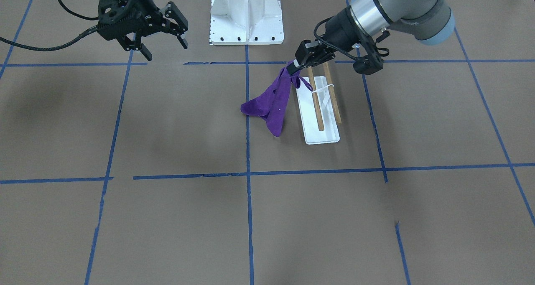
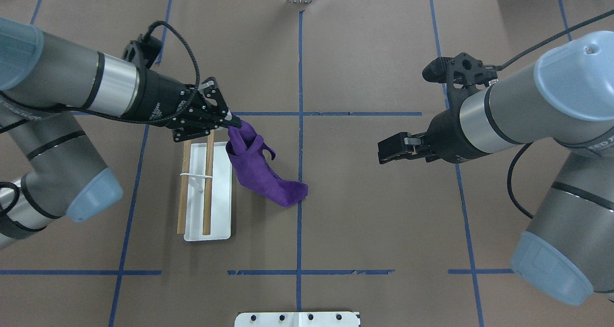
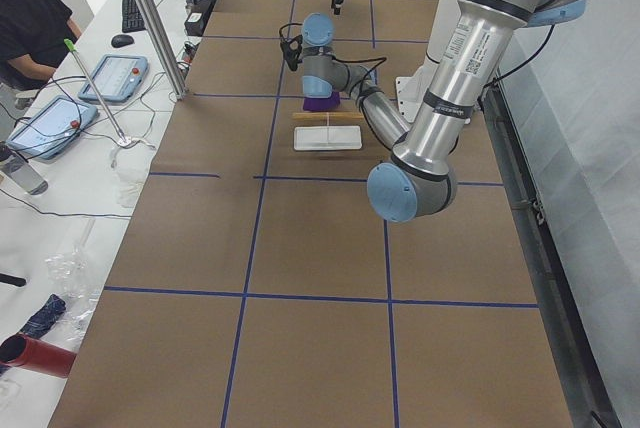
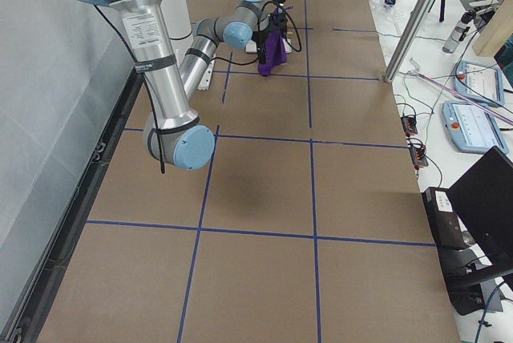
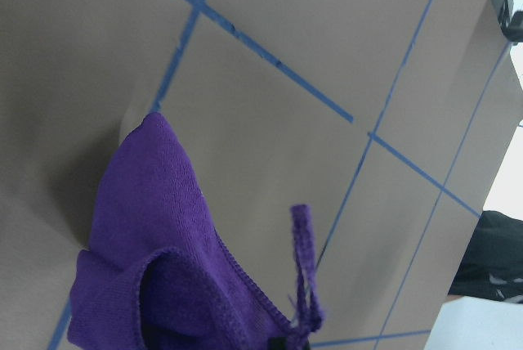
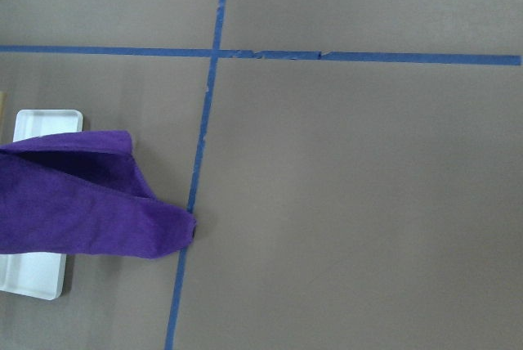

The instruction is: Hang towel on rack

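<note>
Fingers of the left gripper (image 2: 234, 122) pinch tight on one corner of the towel (image 2: 264, 176), which droops at the rack's (image 2: 221, 221) 2 o'clock in the overhead view, its tip seemingly resting on the table (image 2: 383, 231). The right gripper (image 1: 165, 49) is spread wide, empty.

Left half: a small white flat-based rack (image 2: 220, 212) with two light-brown wooden dowels is lying midway between the robot-side and operators' edges.
Above rack: the left gripper (image 2: 236, 122) is hanging over its centre-facing long side, pinching a deep purple soft towel (image 2: 261, 173); the grey forearm (image 2: 62, 77) is reaching in from the left end.
Beside rack: the towel is draping down to the brown paper table (image 1: 292, 226) at the centre tape line.
Robot-side edge: a large white bolted pedestal (image 1: 246, 13) is standing mid-edge.
Open room: paper is stretching to the operators' edge, and rightward to the right gripper (image 1: 166, 50), which is hovering with jaws spread.
</note>
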